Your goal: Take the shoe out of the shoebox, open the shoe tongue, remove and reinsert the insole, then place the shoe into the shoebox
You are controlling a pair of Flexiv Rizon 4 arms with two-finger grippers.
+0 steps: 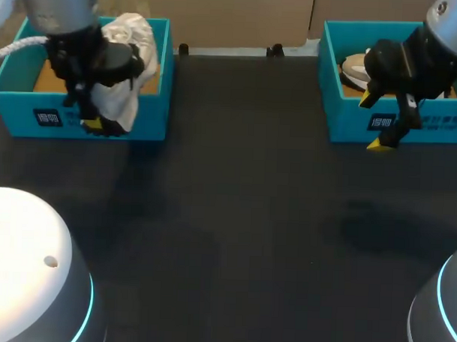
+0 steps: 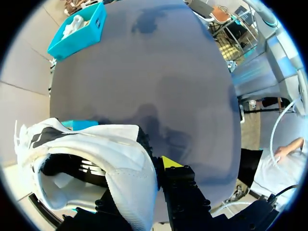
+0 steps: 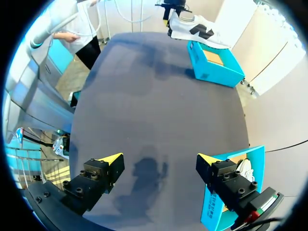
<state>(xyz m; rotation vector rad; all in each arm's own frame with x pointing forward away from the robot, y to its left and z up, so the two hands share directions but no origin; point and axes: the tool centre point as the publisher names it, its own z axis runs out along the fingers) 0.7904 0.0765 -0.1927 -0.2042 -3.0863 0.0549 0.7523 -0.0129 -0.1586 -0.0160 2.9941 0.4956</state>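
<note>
At upper left, the left pincer [image 1: 95,123] pinches the shoe [image 1: 126,62] just above its shoebox [image 1: 151,116], right pincer [image 1: 373,122] spread at upper right: placing the shoe inside looks nearly done, every later step left.

the shoe [image 2: 120,149] hides one of the left fingers [image 2: 169,162].

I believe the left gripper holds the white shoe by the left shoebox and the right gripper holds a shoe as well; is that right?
Not quite: the right wrist view shows the right gripper open, its fingers apart with nothing between them. The left gripper does hold the white shoe by the left shoebox.
</note>
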